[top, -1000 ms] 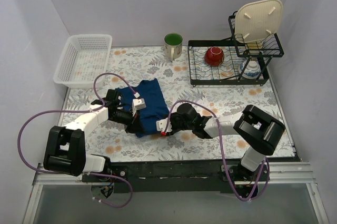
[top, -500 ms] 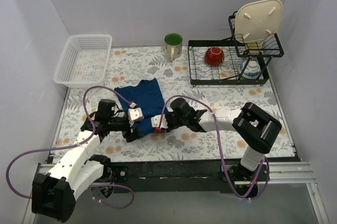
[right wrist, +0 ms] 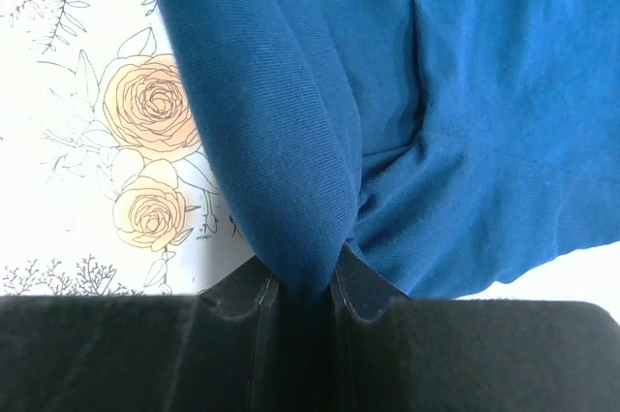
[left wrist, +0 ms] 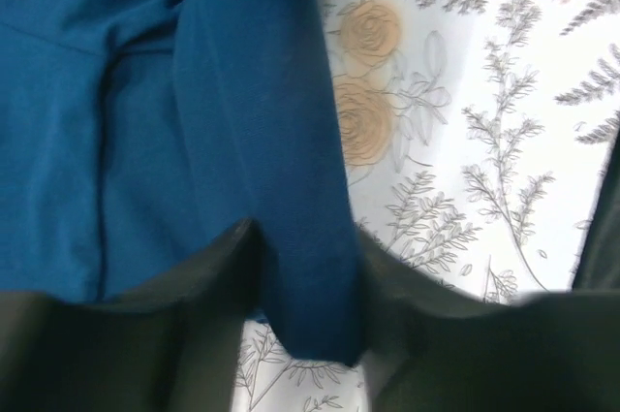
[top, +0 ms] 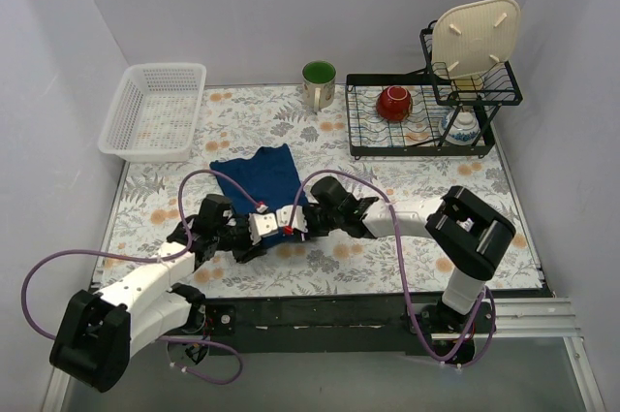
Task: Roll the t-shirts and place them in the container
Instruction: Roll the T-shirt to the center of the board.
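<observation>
Dark blue plain t-shirt [top: 262, 172] at centre, on white table cover [top: 436, 189] w/ grey leaf print & peach roses. White mesh basket [top: 155, 111] at 10 o'clock. Mug [top: 319, 83], green inside, at 12. Black wire rack [top: 417, 149] at 2 w/ red bowl [top: 394, 102] & cream plate [top: 475, 36]. Arms [top: 155, 281] white & black, cables [top: 404, 276] purple.

The table [top: 426, 189] is covered in a flowered print (roses and ferns). A white basket [top: 155, 111], green mug [top: 319, 84] and black dish rack [top: 422, 152] are set along its back; a navy t-shirt [top: 257, 174] is laid nearer.
</observation>
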Controlling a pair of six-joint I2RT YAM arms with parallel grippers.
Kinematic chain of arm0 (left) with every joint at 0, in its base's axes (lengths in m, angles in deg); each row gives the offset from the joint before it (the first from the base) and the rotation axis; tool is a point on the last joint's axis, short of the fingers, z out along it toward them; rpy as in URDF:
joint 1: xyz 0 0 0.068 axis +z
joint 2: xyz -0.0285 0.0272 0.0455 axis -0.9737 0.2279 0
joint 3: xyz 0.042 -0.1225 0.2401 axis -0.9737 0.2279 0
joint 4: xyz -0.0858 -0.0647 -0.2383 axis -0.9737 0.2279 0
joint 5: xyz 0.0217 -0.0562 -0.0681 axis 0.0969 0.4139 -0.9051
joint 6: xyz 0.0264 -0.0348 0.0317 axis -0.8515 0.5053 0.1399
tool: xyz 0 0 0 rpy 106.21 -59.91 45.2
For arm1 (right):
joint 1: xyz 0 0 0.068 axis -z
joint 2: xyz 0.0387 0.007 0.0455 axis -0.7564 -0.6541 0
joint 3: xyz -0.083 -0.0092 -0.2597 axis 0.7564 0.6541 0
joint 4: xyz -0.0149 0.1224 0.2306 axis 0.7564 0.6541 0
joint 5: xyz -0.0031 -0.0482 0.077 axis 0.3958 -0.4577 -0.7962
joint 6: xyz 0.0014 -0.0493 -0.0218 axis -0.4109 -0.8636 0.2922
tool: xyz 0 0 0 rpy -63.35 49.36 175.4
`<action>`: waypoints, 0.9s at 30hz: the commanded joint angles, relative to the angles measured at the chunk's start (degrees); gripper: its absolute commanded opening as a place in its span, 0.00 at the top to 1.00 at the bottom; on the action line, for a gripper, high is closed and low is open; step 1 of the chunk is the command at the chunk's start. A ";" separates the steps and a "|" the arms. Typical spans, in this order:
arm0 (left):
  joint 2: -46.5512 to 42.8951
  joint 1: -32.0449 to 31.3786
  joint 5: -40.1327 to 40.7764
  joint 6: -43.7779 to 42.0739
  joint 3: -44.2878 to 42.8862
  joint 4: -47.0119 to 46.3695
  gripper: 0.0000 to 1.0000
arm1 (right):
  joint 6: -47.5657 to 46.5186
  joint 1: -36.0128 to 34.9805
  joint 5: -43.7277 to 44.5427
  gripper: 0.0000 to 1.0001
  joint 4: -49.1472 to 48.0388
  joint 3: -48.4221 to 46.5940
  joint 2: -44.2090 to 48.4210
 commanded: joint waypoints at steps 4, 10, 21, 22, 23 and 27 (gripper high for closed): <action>4.57 -0.40 5.07 3.23 -3.01 2.45 0.90 | 1.91 -0.37 -3.46 0.92 7.88 -0.93 1.53; 3.33 -0.23 -3.52 2.01 -11.96 22.72 1.00 | -2.04 1.65 -13.56 0.91 28.30 -7.51 2.68; 16.60 0.74 -9.62 -10.29 -22.71 49.05 1.00 | -22.69 8.06 -30.27 0.93 79.06 -30.71 -14.08; 17.56 1.00 -9.44 -10.13 -22.53 48.62 1.00 | -24.09 8.24 -30.45 0.93 80.65 -31.94 -15.42; 19.31 1.61 -9.09 -10.30 -22.18 48.19 1.00 | -25.32 8.68 -31.06 0.93 82.58 -34.74 -16.91; 24.41 3.37 -9.87 -10.74 -21.83 46.34 1.00 | -25.16 9.74 -31.68 0.94 85.06 -37.40 -22.01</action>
